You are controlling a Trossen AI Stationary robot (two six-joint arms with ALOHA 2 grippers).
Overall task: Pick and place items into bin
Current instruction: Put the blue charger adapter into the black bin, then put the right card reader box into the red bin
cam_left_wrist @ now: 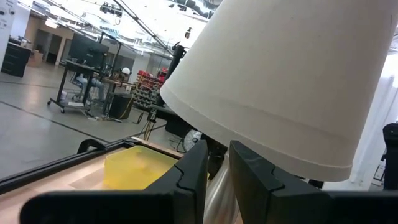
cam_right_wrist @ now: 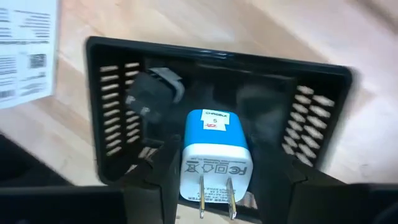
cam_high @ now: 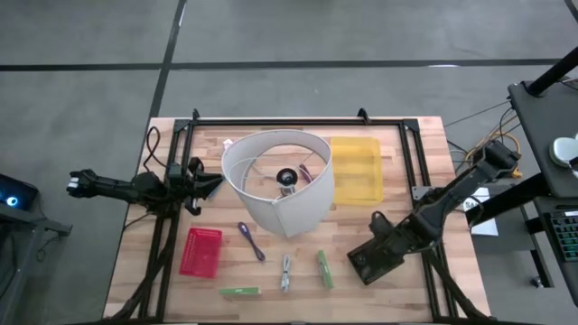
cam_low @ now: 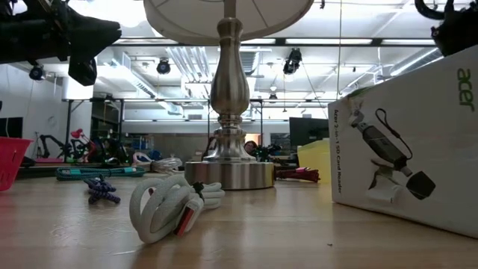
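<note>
The right gripper [cam_right_wrist: 214, 186] clamps a blue plug [cam_right_wrist: 214, 155] just above a black basket [cam_right_wrist: 217, 62]. The left gripper [cam_left_wrist: 214, 168], fingers narrow, waits beside the lampshade [cam_left_wrist: 292, 81], seemingly not touching.

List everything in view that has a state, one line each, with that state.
left gripper: jaws slightly apart, empty, beside the lamp.
right gripper: jaws shut on the blue-and-white charger, over the black basket.
yellow bin: upright, no items visible inside.
lamp: standing upright.
purple cable: loose on the table, outside the bin.
whitish-grey cable: loose, outside the bin.
card reader box: loose, outside the bin.
</note>
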